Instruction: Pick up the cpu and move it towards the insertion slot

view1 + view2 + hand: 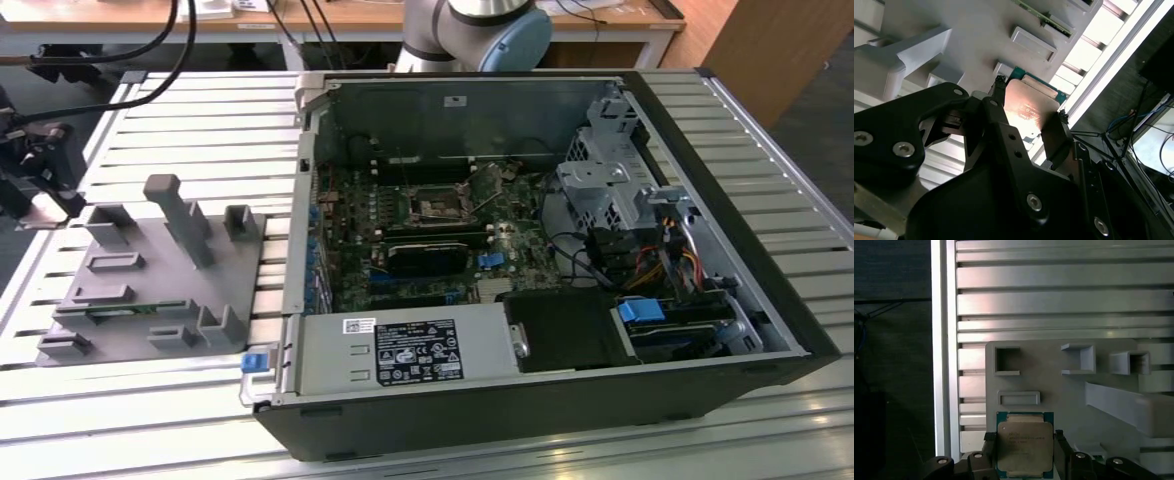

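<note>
Pinching the cpu by two opposite edges, it seems, the hand is open wide around it; the cpu sits squarely between the fingertips, tray just beneath.

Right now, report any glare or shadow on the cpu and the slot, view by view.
Second wrist view: a warm pinkish sheen washes the top of the cpu. First wrist view: its top is evenly lit, no glare. Exterior view: the insertion slot sits dim inside the shaded case.
</note>
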Controlling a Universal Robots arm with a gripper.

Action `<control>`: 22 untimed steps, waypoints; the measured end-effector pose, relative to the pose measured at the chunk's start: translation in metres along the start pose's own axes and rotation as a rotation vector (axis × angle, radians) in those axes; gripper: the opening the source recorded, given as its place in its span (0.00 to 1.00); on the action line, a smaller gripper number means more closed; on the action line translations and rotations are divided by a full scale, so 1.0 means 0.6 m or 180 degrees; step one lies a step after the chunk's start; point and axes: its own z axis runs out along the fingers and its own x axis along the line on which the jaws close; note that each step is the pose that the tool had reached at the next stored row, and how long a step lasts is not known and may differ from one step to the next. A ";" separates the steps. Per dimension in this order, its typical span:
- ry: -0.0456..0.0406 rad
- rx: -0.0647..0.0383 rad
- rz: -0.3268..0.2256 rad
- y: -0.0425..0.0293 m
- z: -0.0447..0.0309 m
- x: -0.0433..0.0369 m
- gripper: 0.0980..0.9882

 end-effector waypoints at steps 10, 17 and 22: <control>0.0000 0.0000 0.0000 0.000 -0.017 0.000 0.49; 0.0000 0.0000 0.0000 0.001 -0.025 0.000 0.49; 0.0000 0.0000 0.0000 0.001 -0.031 0.000 0.49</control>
